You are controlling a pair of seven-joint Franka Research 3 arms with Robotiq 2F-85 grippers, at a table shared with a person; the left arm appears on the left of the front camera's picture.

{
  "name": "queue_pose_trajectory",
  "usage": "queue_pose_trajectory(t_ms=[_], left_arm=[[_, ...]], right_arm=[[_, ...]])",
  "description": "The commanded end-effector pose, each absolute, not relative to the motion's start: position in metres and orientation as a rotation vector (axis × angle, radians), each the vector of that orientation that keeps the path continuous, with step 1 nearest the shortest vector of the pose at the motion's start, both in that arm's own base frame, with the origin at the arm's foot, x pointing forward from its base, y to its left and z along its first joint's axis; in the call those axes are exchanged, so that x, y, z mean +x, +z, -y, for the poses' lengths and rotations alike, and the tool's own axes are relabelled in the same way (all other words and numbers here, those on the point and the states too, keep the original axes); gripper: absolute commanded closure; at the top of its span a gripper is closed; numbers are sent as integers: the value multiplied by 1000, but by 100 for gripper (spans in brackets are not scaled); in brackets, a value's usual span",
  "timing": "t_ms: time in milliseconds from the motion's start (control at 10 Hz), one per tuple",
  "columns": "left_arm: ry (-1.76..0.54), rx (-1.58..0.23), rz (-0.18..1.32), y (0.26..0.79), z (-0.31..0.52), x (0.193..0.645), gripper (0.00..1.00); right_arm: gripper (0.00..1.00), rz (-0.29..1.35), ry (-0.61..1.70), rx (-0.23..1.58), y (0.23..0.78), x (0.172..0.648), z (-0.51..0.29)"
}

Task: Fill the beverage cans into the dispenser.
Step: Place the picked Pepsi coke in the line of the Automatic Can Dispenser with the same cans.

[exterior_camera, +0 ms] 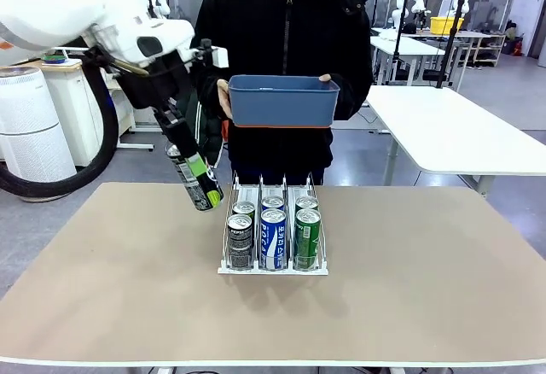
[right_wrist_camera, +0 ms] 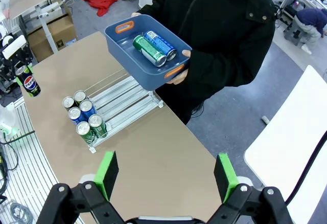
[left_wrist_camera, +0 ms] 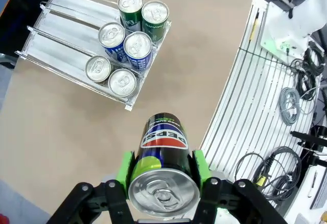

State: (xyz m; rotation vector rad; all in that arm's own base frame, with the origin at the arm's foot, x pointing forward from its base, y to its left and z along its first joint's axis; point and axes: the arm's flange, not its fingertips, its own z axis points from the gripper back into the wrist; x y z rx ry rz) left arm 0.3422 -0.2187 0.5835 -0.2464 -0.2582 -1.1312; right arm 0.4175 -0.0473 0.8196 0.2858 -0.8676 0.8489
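A black can (left_wrist_camera: 164, 141) is pinched by the left gripper (left_wrist_camera: 163, 169) above the table (exterior_camera: 409, 271), beside the dispenser (left_wrist_camera: 56, 32) — six cans (left_wrist_camera: 138, 45) are stood in it. The right gripper (right_wrist_camera: 167, 177) is spread wide.

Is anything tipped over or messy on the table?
Nothing looks wrong. The six cans stand upright in the dispenser, two in each lane. The robot's left hand holds a black can in the air beside it. Two cans lie sideways in the blue tub the person holds, but nothing has spilled.

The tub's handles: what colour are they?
Orange handles on a blue tub; clearest in the right wrist view.
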Motion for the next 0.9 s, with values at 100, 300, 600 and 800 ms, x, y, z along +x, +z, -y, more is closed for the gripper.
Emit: queue_pose_trajectory(t_ms=[100,300,600,800], left_arm=[[-1169,-175,260,558,248,341,42],[-1232,-140,246,540,257,336,42],[-1316,-154,219,511,275,332,42],[-1337,-113,228,493,284,337,42]], right_arm=[[0,871,846,284,819,418,47],[0,871,846,284,819,418,47],[0,871,846,284,819,418,47],[0,871,846,284,819,418,47]])
